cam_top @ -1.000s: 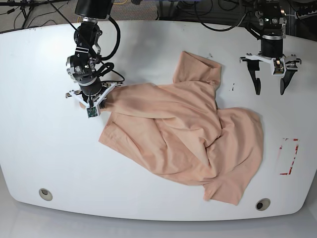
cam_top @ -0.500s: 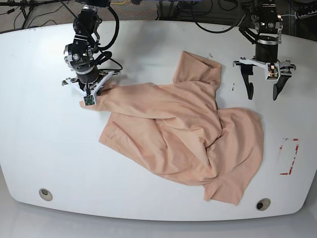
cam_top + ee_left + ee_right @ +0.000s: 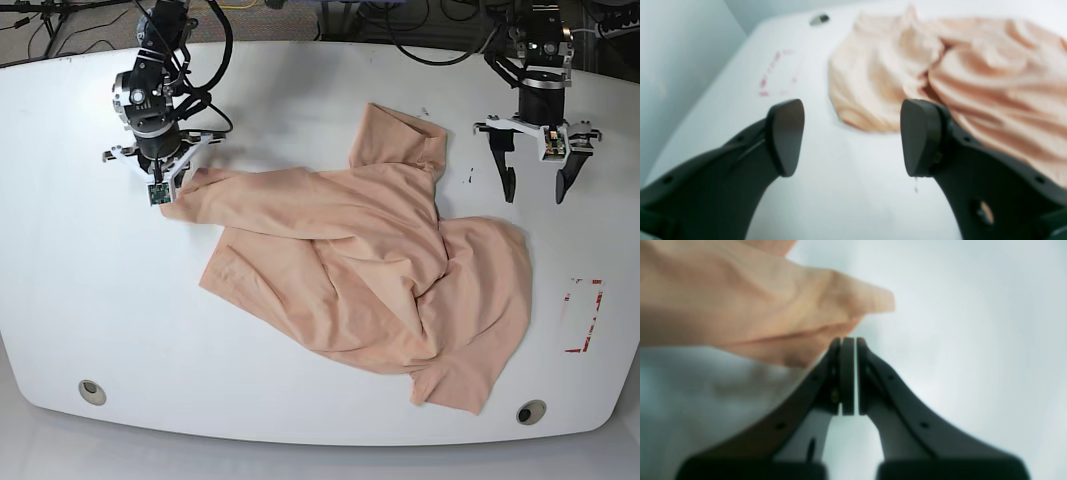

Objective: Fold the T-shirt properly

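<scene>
T-shirt [image 3: 370, 270] print: no face print shows; crumpled folds overlap and hide part of the cloth.
Right gripper [image 3: 849, 340] grip: jaws pressed together, with no cloth between them.
Left wrist view: shirt blurred, cut off at the right edge.
Red marking [image 3: 583, 315]: too small to read.

A white table [image 3: 80, 300] bears a red-marked rectangle [image 3: 582, 315] and two round holes [image 3: 92, 391] near its front edge.

white table [image 3: 70, 300], crumpled peach T-shirt [image 3: 370, 270] on it
</scene>
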